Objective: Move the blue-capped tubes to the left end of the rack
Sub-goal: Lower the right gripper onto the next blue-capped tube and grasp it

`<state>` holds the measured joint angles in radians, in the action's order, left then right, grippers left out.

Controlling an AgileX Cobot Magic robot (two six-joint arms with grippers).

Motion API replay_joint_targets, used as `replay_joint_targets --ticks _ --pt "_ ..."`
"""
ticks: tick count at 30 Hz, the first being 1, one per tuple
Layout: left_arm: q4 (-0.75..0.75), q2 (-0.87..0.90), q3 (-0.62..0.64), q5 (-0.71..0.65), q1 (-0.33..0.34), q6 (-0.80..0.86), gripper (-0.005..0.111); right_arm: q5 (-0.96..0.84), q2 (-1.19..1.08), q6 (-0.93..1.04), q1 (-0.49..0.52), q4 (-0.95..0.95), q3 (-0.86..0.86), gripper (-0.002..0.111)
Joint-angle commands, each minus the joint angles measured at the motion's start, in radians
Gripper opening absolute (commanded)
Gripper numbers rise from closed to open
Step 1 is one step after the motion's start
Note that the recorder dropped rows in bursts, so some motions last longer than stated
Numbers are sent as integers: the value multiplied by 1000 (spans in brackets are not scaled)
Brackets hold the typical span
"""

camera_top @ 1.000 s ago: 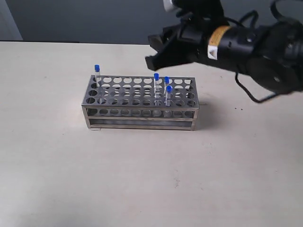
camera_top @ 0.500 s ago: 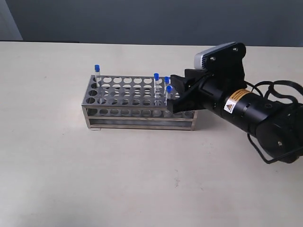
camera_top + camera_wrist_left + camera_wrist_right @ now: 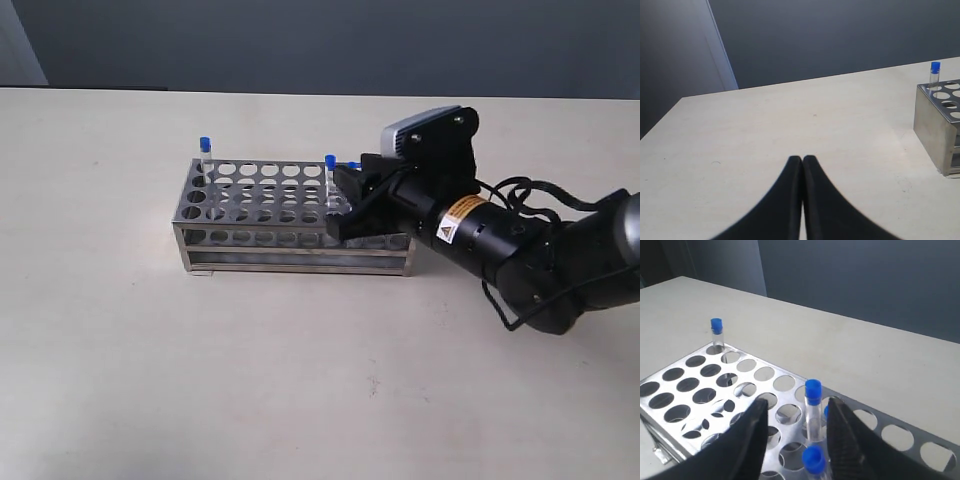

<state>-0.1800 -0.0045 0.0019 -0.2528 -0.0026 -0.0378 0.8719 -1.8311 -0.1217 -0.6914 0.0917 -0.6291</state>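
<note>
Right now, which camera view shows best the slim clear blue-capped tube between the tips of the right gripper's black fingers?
The right wrist view: the blue-capped tube stands large and sharp between the fingers of the right gripper. The exterior view shows the tube small, against that gripper. The left wrist view misses it.

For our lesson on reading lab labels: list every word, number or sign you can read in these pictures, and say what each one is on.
The sticker on the right arm: what looks like a warning triangle; its print is too small to read.
The rack, tubes and table: no writing shows.
</note>
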Motion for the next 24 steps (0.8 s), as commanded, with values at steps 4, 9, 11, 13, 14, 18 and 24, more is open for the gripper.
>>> replay_joint_targets --ticks 4,9,11,13,14,18,24 --pt "2 4 -2 13 -7 -3 0 -31 -41 -10 2 -23 -24 38" --pt "2 4 -2 13 -7 -3 0 -33 -87 -10 2 -23 -24 38" --pt "2 4 -2 13 -7 -3 0 -33 -87 -10 2 -23 -24 38" --pt "2 4 -2 13 -7 -3 0 -29 -87 -10 2 -23 -24 38" --pt "2 4 -2 13 -7 -3 0 -29 -87 -10 2 -25 -24 37" --pt "2 4 -2 13 -7 -3 0 -51 -87 -12 2 -27 -24 15" --pt "2 4 -2 13 -7 -3 0 -74 -53 -17 2 -17 -24 0"
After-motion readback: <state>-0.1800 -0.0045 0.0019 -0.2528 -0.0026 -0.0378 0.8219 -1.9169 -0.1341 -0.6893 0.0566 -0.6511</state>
